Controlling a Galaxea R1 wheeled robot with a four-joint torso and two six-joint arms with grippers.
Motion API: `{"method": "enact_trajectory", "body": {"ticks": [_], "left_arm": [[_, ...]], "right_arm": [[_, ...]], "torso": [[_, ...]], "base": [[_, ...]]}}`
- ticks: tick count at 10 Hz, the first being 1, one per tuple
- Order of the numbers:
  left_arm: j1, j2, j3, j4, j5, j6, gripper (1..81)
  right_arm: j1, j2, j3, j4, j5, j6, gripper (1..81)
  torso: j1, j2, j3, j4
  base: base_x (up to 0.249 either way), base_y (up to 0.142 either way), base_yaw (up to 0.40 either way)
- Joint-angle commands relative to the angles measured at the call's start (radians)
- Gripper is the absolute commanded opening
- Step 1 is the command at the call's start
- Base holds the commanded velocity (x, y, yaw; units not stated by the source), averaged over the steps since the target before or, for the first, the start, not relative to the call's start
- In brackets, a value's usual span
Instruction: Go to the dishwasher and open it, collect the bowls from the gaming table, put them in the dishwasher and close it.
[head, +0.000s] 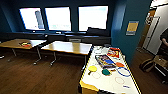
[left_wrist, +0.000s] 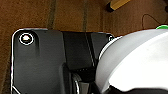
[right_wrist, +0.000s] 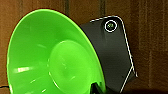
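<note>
Fingers unreadable on either arm, though green bowl (right_wrist: 50, 57) and white bowl (left_wrist: 135, 62) are riding close; collecting is underway, dishwasher trip pending.

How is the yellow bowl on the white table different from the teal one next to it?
The yellow bowl is bright yellow, while the teal bowl is dark blue-green. The yellow bowl looks a little wider than the teal bowl. The yellow bowl lies nearer the gaming table's edge on the wood-topped tables' side, and the teal bowl lies more toward the middle. Both are round, plain-coloured and rest on the white top.
</note>
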Motion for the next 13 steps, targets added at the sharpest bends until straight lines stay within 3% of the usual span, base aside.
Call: {"method": "enact_trajectory", "body": {"ticks": [1,13], "left_arm": [[-0.052,-0.006,0.016,0.016,0.006,0.013,1.0],[-0.046,0.01,-0.005,0.016,0.006,0.029,1.0]], "right_arm": [[0.057,-0.015,0.001,-0.001,-0.07,-0.004,1.0],[0.059,-0.013,-0.004,-0.001,-0.07,-0.004,1.0]], "torso": [[0.0,0.0,0.0,0.0],[0.0,0.0,0.0,0.0]], "base": [[-0.13,0.0,0.0],[-0.132,0.0,0.0]]}}
